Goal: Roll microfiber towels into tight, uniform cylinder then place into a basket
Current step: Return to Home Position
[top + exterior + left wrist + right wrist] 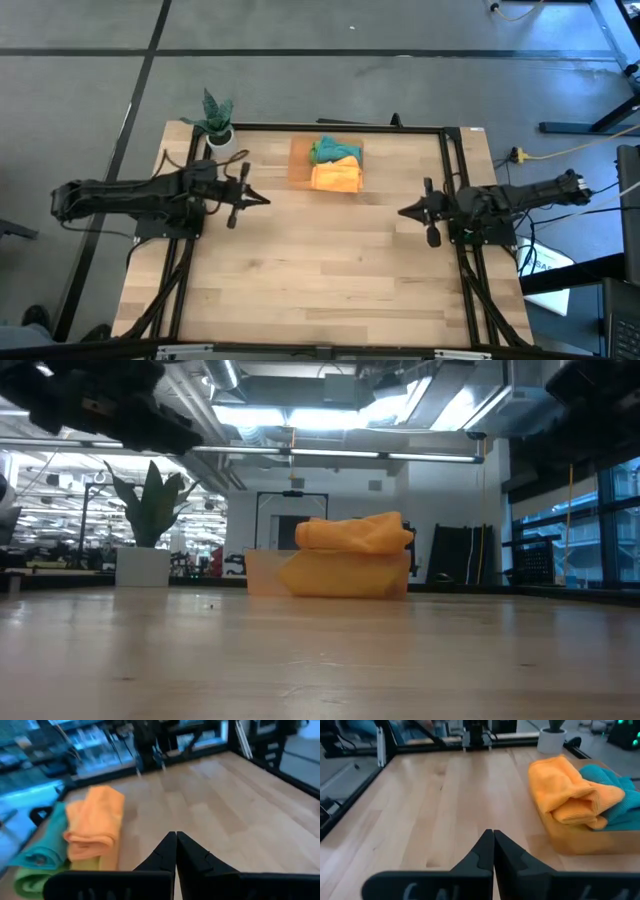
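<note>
— Pale wood table (320,270) under me, grey workshop floor all round it, and ceiling lights blazing across the room in the low view.

— Where's the basket from your jaws?

— At the far edge, roughly centre! The basket (297,160) lies between my two grippers left to right, but sits farther back than either. My left gripper (264,200) hangs over the left side of the table with its tip pointing right. My right gripper (403,212) is over the right side, tip pointing left. Both are well apart from the basket.

— And the jaws themselves?

— Closed up tight. The left fingers (165,855) are pressed together tip to tip with nothing between them. The right fingers (482,852) are just the same, pinched together and empty.

— What's in the basket?

— It's loaded! The orange towel (336,180) lies rolled on the near side, riding above the rim in the low view. The teal towel (338,150) is behind it on the far side, touching it. The green towel (30,882) is tucked against the teal one.

— Anything else on the table?

— A white pot with a green plant (217,133) stands at the far left corner, left of the basket and not touching it.

— Any lettering to call?

— Only the raised marks (410,890) on my gripper housing, close to the wrist lens, and they're too blurred to read.
</note>
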Controlling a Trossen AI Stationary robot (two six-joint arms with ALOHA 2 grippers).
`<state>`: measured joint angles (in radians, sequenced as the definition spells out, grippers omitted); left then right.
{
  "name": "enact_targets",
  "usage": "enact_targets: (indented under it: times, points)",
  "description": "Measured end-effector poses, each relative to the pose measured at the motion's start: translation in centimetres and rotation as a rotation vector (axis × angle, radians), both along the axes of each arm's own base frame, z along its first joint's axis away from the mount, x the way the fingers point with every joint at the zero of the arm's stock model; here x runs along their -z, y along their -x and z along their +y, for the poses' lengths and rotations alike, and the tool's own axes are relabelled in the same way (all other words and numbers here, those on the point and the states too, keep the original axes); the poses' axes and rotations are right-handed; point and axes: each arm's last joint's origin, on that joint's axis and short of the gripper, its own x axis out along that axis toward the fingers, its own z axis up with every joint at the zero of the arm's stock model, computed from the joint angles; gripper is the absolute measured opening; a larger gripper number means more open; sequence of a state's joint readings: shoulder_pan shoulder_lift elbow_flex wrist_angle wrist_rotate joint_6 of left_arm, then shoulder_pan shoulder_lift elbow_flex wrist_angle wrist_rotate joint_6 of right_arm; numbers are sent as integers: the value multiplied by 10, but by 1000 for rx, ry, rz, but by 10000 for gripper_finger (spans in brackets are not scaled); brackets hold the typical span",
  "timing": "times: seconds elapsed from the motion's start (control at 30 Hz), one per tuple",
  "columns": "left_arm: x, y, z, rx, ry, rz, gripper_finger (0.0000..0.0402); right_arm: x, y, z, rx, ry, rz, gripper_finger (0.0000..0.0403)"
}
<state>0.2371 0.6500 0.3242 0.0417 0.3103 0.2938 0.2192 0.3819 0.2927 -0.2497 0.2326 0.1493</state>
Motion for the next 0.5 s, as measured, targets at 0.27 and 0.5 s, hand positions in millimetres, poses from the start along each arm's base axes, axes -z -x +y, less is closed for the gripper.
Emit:
enact_targets:
  times: [0.27,0.5]
  points:
    - [17,24,-2,-40,16,-147,1,30,13,-2,-24,-25,-58,4]
    - [43,35,-5,-55,7,-257,2,45,17,-3,-31,-23,-83,4]
